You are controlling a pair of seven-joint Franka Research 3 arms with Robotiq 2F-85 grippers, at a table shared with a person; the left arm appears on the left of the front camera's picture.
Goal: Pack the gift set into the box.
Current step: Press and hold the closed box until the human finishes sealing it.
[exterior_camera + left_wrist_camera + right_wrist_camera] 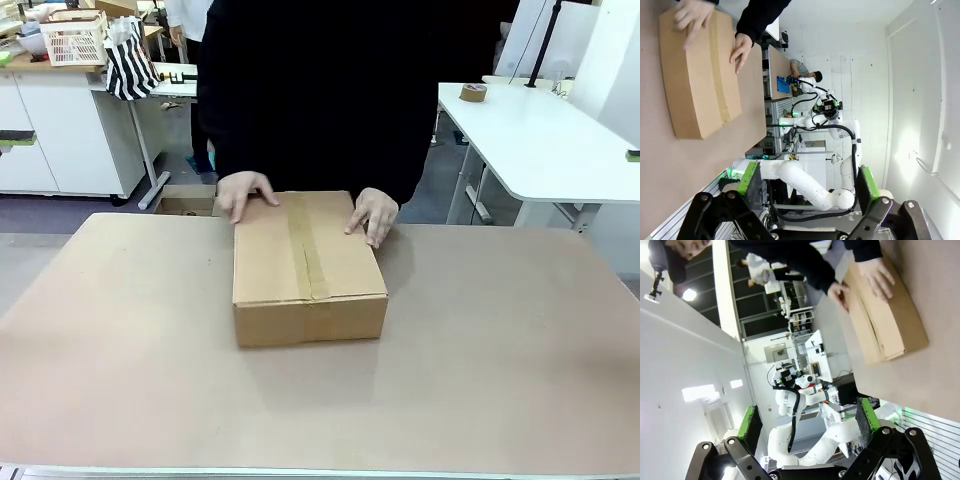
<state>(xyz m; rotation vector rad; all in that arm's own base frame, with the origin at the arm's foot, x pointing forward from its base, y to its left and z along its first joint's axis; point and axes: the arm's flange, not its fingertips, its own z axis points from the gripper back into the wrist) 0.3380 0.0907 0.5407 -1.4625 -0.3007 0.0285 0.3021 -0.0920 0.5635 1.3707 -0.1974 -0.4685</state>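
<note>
in the front view, closed brown corrugated cardboard box [308, 265] lying flat on the tan desk [500, 360], a little toward 12 o'clock of the desk's middle, long side running from 6 to 12 o'clock. top flaps folded shut, with a strip of brown tape [303, 245] along the centre seam. at the 12 o'clock edge of the desk, a person in a black top, leaning over the box. one hand [243, 192] resting on the box's 11 o'clock corner, fingers spread over the top edge; other hand [372, 214] pressed on the top near the 1 o'clock corner.

farther off, toward 2 o'clock, a white side desk [540, 140] carrying a brown roll of tape [473, 92]. toward 10 o'clock, a white lattice plastic basket [75, 42] on a counter and, just beside it, a black-and-white striped bag [130, 62].

in the left wrist view, left gripper [807, 185] released, black fingers with green pads [747, 177] spread wide, nothing between them, well apart from the box [695, 80], which lies at 10 o'clock of that picture with both of the person's hands on its far end.

in the right wrist view, right gripper [807, 425] likewise released, green pads [866, 420] wide apart and bare, well clear of the box [885, 325] lying at 1 o'clock of that picture under the person's hands.
</note>
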